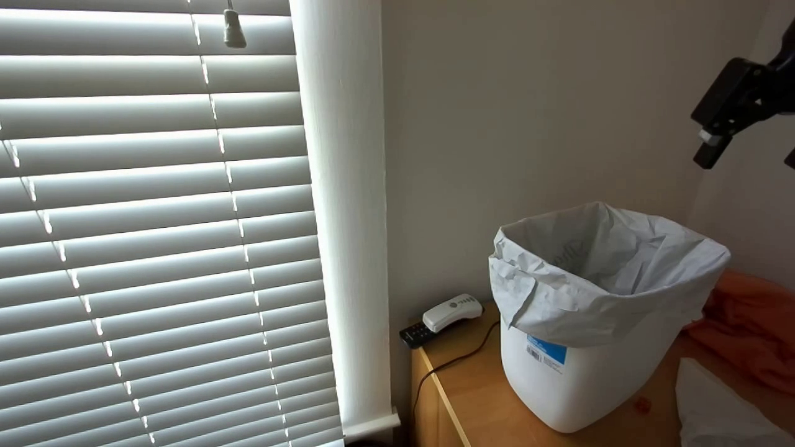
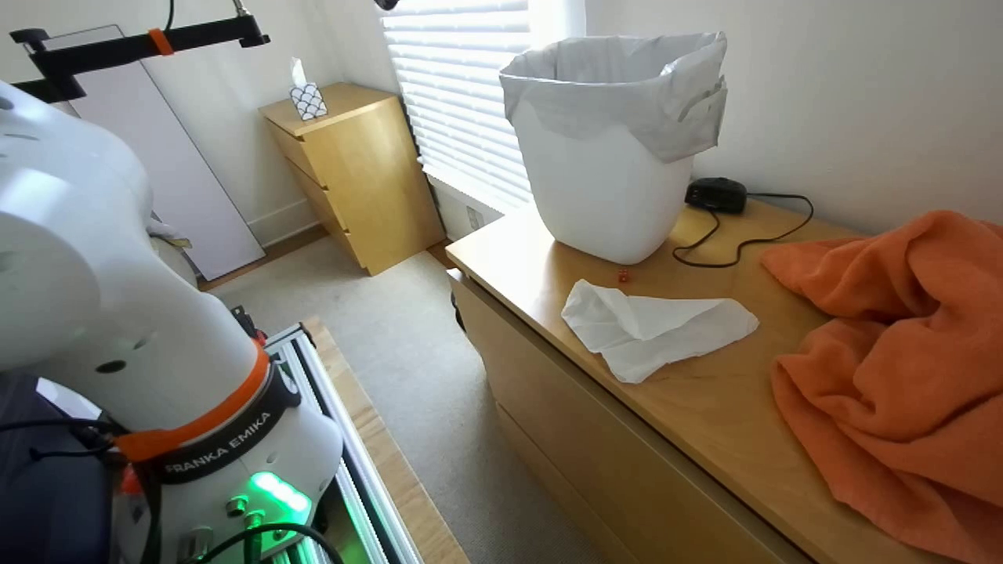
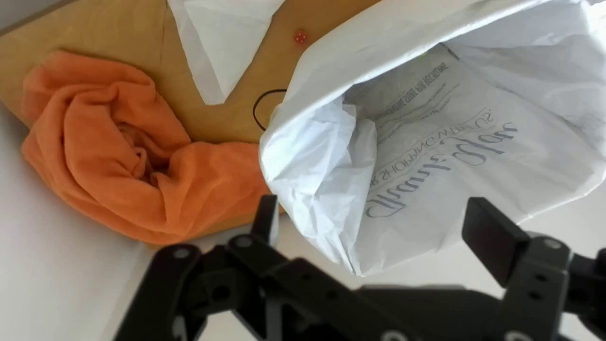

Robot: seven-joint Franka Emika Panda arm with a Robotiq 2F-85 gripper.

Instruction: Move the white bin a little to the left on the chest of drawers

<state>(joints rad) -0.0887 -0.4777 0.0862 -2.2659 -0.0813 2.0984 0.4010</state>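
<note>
The white bin (image 1: 559, 391) stands upright on the chest of drawers (image 1: 478, 397), with a white bag liner folded over its rim and a blue label on its side. It also shows near the far end of the chest of drawers (image 2: 729, 423) in an exterior view, as the bin (image 2: 603, 180). My gripper (image 1: 748, 158) is open and empty, above the bin's rim and apart from it, at the picture's right edge. In the wrist view my gripper (image 3: 372, 213) has its fingers wide apart, with the bin's lined opening (image 3: 426, 142) beyond them. The bin's bottom is hidden there.
An orange cloth (image 2: 901, 376), a white sheet (image 2: 650, 325) and a small red die (image 2: 624, 276) lie beside the bin. A black device with a cable (image 2: 715, 194) sits near the wall. A white handset (image 1: 453, 312) and a black remote (image 1: 417, 335) lie by the chest's edge.
</note>
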